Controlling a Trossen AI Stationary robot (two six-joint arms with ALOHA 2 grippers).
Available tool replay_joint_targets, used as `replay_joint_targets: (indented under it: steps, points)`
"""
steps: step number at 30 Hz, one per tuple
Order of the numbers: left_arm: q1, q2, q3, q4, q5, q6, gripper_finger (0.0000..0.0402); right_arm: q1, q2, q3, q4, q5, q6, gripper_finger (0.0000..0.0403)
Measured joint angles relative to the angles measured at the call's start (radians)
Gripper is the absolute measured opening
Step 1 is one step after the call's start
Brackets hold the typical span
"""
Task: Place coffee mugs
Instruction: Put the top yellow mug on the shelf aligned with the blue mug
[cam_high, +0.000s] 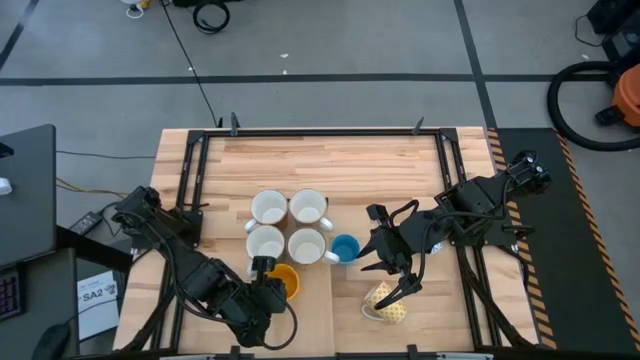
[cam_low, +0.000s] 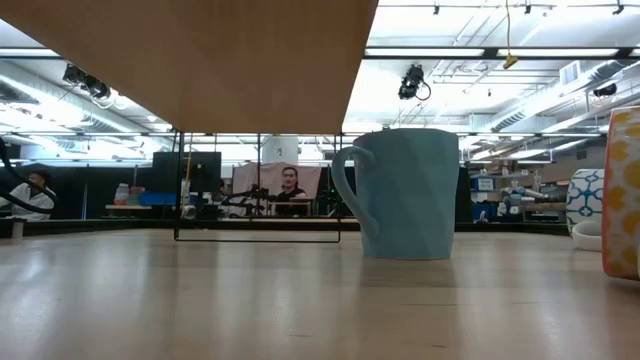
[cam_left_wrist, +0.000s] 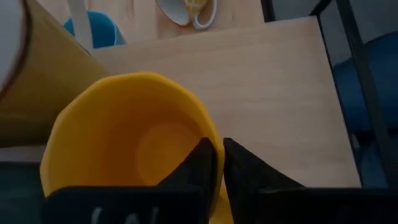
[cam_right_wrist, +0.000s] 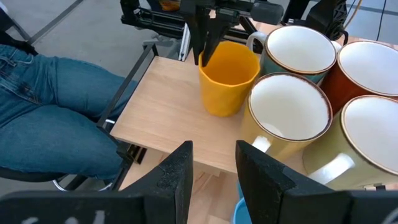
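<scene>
orange mug (cam_left_wrist: 124, 143) | L tool (cam_left_wrist: 214, 163) clamped on rim | leaflet (cam_high: 97, 300) "SA2"

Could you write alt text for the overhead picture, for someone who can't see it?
The left hand grips an orange mug beside four white mugs on a wooden table. The open right hand hovers between a blue mug and a tipped yellow mug.

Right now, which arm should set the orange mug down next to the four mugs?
Left. The left gripper is already shut on the rim of the orange mug, right beside the four mugs. The right gripper is open, over by the yellow patterned mug, holding nothing.
</scene>
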Motion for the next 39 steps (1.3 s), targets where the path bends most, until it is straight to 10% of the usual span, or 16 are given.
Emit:
replay_joint_targets:
  steps: [39]
  points:
    - [0.004,-0.057,-0.001,-0.111,0.123,0.059,0.0045,0.000,0.000,0.000,0.000,0.000,0.000,0.0126]
